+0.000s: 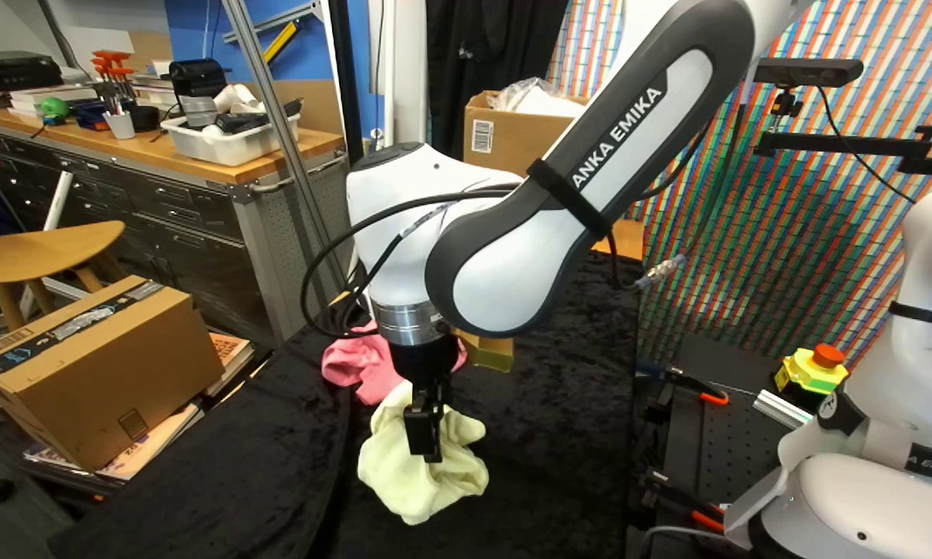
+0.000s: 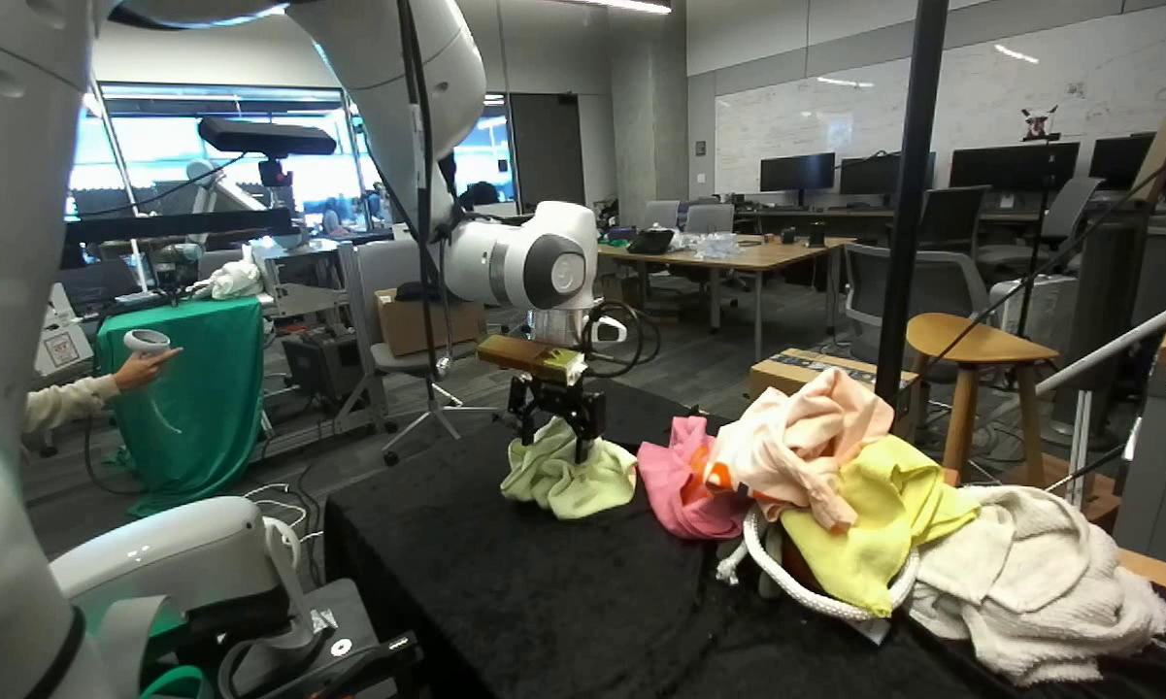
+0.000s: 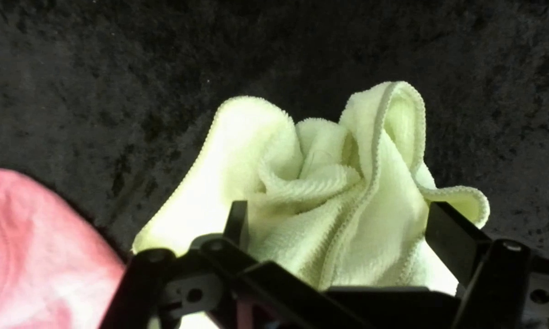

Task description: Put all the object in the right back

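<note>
Two fingers [image 3: 455, 240] of the gripper [image 3: 338, 208] stand spread wide, released, with the bunched pale yellow cloth [image 3: 311, 192] lying between them; whether they touch it, I cannot tell. That cloth lies on the black table [image 2: 583, 602] in both exterior views, with the pink cloth [image 2: 684, 485] just beside it. In an exterior view, a peach cloth [image 2: 806, 432] rests partly over a bright yellow cloth [image 2: 883, 515], which drapes across a white rope ring [image 2: 808, 596]; a white cloth [image 2: 1029, 582] lies next to them.
</note>
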`<state>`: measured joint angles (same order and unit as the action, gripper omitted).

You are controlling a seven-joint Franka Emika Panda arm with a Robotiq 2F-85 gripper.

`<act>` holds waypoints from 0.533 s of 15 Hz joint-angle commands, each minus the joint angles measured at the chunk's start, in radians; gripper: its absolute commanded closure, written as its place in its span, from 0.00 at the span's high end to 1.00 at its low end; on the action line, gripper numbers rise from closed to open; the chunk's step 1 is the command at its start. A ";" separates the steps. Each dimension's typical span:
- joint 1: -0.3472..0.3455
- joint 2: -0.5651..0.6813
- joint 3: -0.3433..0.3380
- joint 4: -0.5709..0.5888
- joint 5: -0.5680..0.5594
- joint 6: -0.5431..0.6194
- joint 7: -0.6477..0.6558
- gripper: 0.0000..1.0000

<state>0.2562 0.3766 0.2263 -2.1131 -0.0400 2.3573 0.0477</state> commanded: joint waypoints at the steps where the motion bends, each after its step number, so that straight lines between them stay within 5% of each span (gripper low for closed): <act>1: 0.018 0.014 -0.011 -0.004 -0.041 0.075 -0.004 1.00; 8: 0.017 0.007 -0.002 -0.050 -0.024 0.248 -0.001 1.00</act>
<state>0.2636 0.3928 0.2285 -2.1410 -0.0638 2.5463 0.0481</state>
